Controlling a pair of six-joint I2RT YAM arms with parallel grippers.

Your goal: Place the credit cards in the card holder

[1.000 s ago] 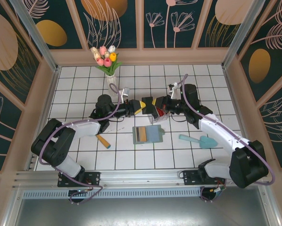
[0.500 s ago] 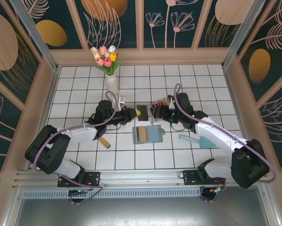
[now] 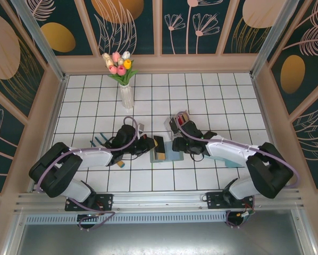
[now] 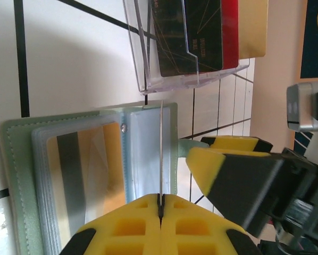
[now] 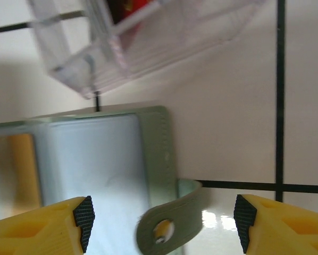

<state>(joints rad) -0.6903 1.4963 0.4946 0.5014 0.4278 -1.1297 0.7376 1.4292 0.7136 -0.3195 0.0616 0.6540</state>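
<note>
The sage-green card holder (image 3: 168, 153) lies open on the tiles, a tan striped card (image 4: 79, 175) in its left pocket. My left gripper (image 3: 154, 144) is shut on a dark credit card (image 3: 159, 141), held upright over the holder. The left wrist view shows that card edge-on (image 4: 161, 154) between the shut yellow fingers (image 4: 160, 199), above the holder's clear pockets (image 4: 143, 154). My right gripper (image 3: 175, 142) stands open at the holder's right edge. Its fingertips (image 5: 84, 223) straddle the side tab (image 5: 167, 226) without touching it. More credit cards, dark (image 4: 188, 37), red (image 4: 229, 32) and tan (image 4: 252, 26), stand in the clear box (image 3: 179, 121).
The clear box (image 5: 137, 42) sits just behind the holder. A vase of tulips (image 3: 126, 90) stands at the back left. A brown tool with a blue tip (image 3: 117, 160) lies under the left arm. A teal object (image 3: 232, 161) lies by the right arm. Wooden walls ring the tiled floor.
The left gripper shut on the dark card and carried it nearer, over the holder. The right gripper opened and moved down-left to the holder's tab.
</note>
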